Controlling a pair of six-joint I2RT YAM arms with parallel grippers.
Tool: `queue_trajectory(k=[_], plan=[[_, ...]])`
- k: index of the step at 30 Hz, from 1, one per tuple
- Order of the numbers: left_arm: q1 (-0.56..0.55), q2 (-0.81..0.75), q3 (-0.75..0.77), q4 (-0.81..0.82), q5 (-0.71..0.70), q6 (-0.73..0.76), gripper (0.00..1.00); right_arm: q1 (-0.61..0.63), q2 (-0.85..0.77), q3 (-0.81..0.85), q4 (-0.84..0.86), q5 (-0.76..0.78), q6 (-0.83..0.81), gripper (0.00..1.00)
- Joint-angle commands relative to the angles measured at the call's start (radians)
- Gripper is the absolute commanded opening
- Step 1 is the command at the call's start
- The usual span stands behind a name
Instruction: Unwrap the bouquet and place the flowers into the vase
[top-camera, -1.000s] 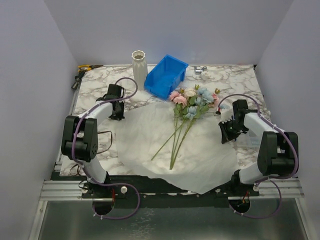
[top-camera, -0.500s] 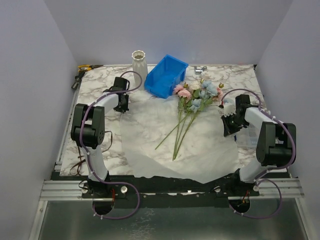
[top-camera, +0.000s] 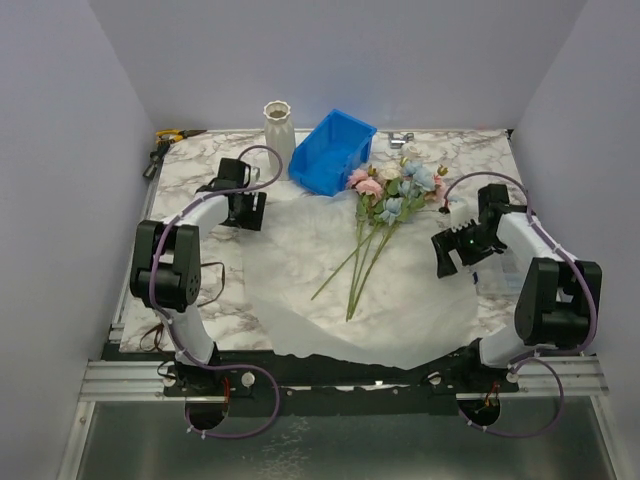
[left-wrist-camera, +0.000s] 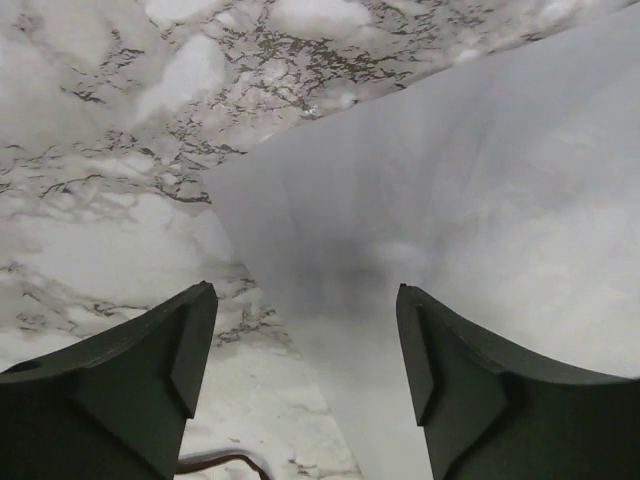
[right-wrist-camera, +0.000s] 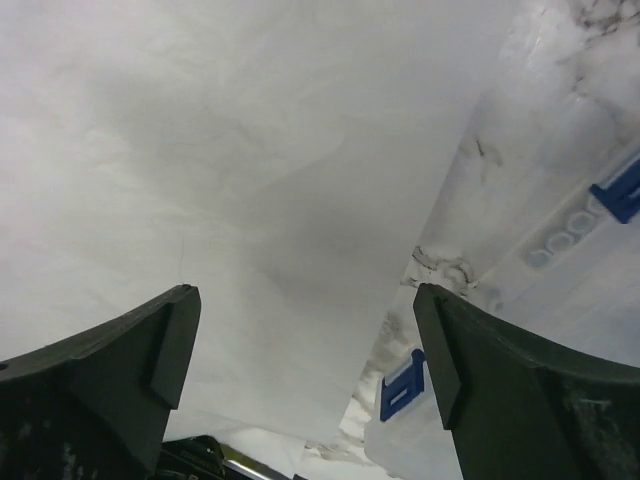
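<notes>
On my feed the table (top-camera: 190, 170) is white marble with grey veining. The wrapping paper (top-camera: 400, 310) spread across it is a thin, milky white, quite plain. The flowers (top-camera: 392, 192) show pink, cream and pale blue heads on green stems. The vase (top-camera: 278, 135) is off-white with vertical ribs; the bin (top-camera: 333, 150) is bright blue. The left arm (top-camera: 195, 215) and right arm (top-camera: 525, 238) are white and black, with purple cables (top-camera: 262, 150). In the right wrist view I see a clear plastic piece (right-wrist-camera: 570, 270) with blue clips — possibly a box.
</notes>
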Motion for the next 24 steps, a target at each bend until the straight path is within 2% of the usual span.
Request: queue_trajectory(k=[1, 3, 7, 9, 11, 17, 19, 24], plan=[[0.008, -0.186, -0.009, -0.002, 0.142, 0.101, 0.87, -0.009, -0.082, 0.137, -0.141, -0.129, -0.046, 1.00], [0.006, -0.260, 0.001, -0.025, 0.207, 0.155, 0.98, -0.008, -0.101, 0.206, -0.204, -0.173, -0.076, 1.00], [-0.042, -0.399, 0.002, -0.110, 0.410, 0.311, 0.99, -0.007, -0.122, 0.273, -0.316, -0.263, -0.148, 1.00], [-0.099, -0.442, -0.012, -0.182, 0.504, 0.380, 0.99, -0.003, -0.117, 0.273, -0.350, -0.292, -0.171, 1.00], [-0.191, -0.468, -0.044, -0.236, 0.538, 0.414, 0.99, 0.008, -0.105, 0.261, -0.359, -0.305, -0.177, 0.98], [-0.493, -0.496, -0.170, -0.266, 0.564, 0.403, 0.96, 0.070, -0.077, 0.180, -0.330, -0.285, -0.194, 0.89], [-0.544, -0.505, -0.218, -0.271, 0.563, 0.414, 0.94, 0.094, -0.084, 0.117, -0.307, -0.242, -0.216, 0.87], [-0.665, -0.515, -0.364, -0.295, 0.420, 0.521, 0.96, 0.131, -0.101, -0.035, -0.254, -0.144, -0.262, 0.83]])
